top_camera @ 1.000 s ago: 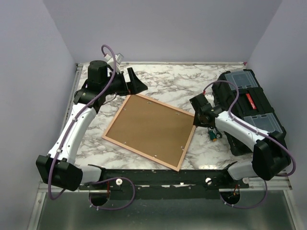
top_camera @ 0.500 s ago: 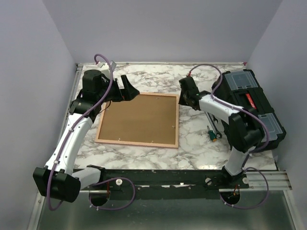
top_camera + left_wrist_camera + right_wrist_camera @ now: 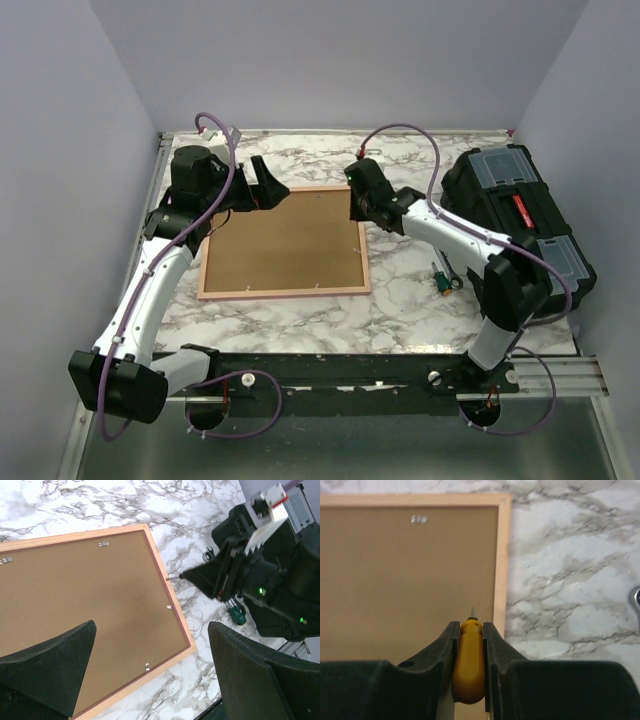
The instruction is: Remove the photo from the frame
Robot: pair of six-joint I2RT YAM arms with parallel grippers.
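Lying back-up on the white-and-grey marbled tabletop [image 3: 400, 300], the thin pink rectangular picture frame [image 3: 283, 243] shows only its brown fibreboard back [image 3: 85, 600]. The printed photo is hidden beneath that board and cannot be seen.

The left gripper [image 3: 272, 187] hangs over the frame's far edge with its two black fingers [image 3: 50, 670] spread wide apart and nothing between them. In the left wrist view the board fills the gap between the fingertips, and the frame's pink rail [image 3: 165, 590] runs past just inside the right-hand finger. Small silver metal tabs [image 3: 146, 667] sit on the board close to that rail.

The right gripper [image 3: 470, 630] is clamped on a yellow-handled pointed tool [image 3: 469, 670], its jaws pressed against both sides of the handle. The tool's thin metal tip [image 3: 471, 612] juts out ahead of the fingertips, over the board just inside the frame's pink rail [image 3: 501, 565]; whether the tip touches the board cannot be told. Another tab [image 3: 418, 519] lies farther ahead of the fingers, near the frame's corner.

Off to the outer side of the right gripper [image 3: 352, 203], a small green-handled tool [image 3: 445, 280] lies on the marble, and beyond it stands a black plastic toolbox [image 3: 515, 215].
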